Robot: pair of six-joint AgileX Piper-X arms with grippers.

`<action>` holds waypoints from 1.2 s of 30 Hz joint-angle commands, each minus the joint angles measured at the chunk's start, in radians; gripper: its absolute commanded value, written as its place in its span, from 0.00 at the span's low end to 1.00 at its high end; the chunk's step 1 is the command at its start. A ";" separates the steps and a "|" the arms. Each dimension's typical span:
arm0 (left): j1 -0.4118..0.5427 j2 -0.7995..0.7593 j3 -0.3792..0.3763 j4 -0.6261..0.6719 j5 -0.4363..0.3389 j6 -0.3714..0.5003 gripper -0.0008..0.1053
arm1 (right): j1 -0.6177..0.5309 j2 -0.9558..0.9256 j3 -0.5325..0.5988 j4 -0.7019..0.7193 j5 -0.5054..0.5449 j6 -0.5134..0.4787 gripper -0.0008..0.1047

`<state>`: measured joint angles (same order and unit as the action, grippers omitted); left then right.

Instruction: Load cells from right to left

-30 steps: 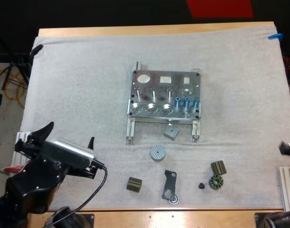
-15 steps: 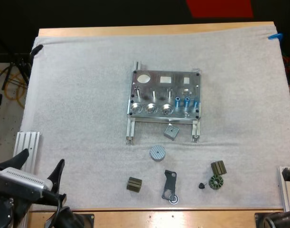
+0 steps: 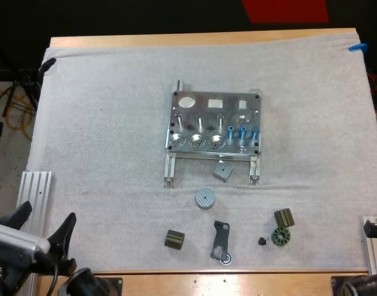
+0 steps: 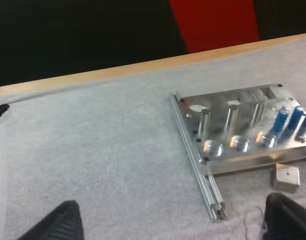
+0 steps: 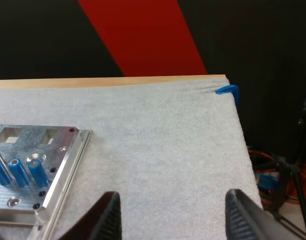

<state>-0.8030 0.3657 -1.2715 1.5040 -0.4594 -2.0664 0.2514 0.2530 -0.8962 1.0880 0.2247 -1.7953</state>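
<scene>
robotics lab bench: wooden table [image 3: 200, 39], white mat [image 3: 102, 123], machined metal fixture [image 3: 214, 120], tripod [image 5: 289, 172] and orange cables [image 5: 260, 152] on floor.

Left claw [image 3: 45, 221] and right claw [image 5: 175, 212] both gape wide, held high, gripping nothing.

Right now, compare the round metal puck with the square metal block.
The puck is round with a grooved top; the block is square with one centre hole. The block lies close to the fixture, the puck farther from it. Both are pale metal, loose on the mat.
</scene>
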 commanded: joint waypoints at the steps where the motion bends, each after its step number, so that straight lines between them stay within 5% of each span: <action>1: -0.005 -0.003 -0.019 0.033 0.014 -0.010 0.67 | 0.000 -0.005 0.011 -0.005 0.002 -0.019 0.45; 9: 0.034 -0.077 -0.051 0.067 0.089 0.054 0.67 | 0.000 -0.005 0.108 -0.008 -0.004 0.030 0.45; 19: 0.380 -0.289 -0.035 0.056 0.150 0.297 0.67 | 0.000 -0.005 0.123 -0.015 -0.035 0.057 0.45; 28: 0.586 -0.465 0.159 -0.051 0.352 0.313 0.67 | 0.000 -0.005 0.123 -0.015 -0.055 0.073 0.45; 36: 0.650 -0.519 0.363 -0.156 0.500 0.338 0.67 | 0.000 -0.005 0.200 -0.058 -0.133 0.092 0.45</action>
<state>-0.1559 -0.0180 -0.9155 1.3718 0.0311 -1.7330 0.2514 0.2530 -0.7013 1.0463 0.1080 -1.7123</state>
